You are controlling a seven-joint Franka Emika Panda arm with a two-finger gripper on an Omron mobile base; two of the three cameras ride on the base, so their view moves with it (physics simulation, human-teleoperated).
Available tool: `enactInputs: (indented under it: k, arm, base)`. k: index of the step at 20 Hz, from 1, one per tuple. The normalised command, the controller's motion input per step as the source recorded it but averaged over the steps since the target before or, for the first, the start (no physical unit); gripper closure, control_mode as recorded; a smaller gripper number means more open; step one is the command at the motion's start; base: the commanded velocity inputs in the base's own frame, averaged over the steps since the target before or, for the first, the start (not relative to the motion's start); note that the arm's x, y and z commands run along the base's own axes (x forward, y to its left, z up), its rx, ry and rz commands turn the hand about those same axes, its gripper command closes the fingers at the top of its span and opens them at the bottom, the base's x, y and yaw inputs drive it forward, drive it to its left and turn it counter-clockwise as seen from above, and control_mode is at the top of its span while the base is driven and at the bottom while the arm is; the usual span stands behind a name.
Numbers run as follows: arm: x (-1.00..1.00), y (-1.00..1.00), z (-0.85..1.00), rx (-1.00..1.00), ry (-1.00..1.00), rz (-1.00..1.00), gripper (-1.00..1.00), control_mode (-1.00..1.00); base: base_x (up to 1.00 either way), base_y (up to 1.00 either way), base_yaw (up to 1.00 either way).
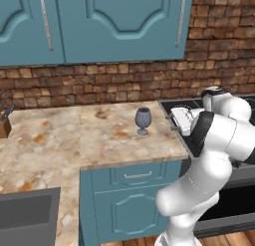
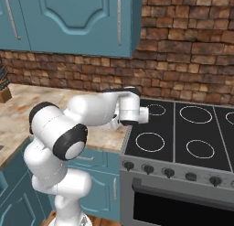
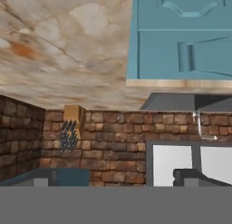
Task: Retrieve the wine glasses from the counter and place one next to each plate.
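Wine-glass retrieval: barely begun, nothing yet carried.
One dark-bowled wine glass stands upright on the mottled counter, near the stove; gripper spread wide, empty, apart from it.

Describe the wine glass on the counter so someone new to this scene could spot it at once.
Start at the mottled beige stone counter below the teal wall cabinets. Near its right end, just left of the black stove, stands the wine glass. It is upright, grey, translucent and stemmed, with bare worktop around it.
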Motion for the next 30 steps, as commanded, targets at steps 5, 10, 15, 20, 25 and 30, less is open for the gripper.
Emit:
enactInputs:
  k: [5, 10, 15, 20, 25, 30]
  arm:
    - [0.41, 0.00, -0.11, 0.00, 0.00, 0.01, -1.00, -1.00]
    - [0.04, 0.06, -0.13, -0.01, -0.01, -0.04, -1.00, -1.00]
    - [0.10, 0.11, -0.08, -0.04, -0.04, -0.16, -1.00, -1.00]
    - [0.21, 0.13, -0.01, -0.04, -0.05, -0.21, -1.00, -1.00]
    - [0.25, 0.09, -0.07, -0.01, 0.00, -0.08, -1.00, -1.00]
    - [0.38, 0.00, -0.16, 0.00, 0.00, 0.00, -1.00, -1.00]
  base:
    - [0.00, 0.00, 0.00]
    - [0.00, 0.00, 0.00]
    - [0.00, 0.00, 0.00]
    - [0.00, 0.00, 0.00]
    - [0.00, 0.00, 0.00]
    - [0.00, 0.00, 0.00]
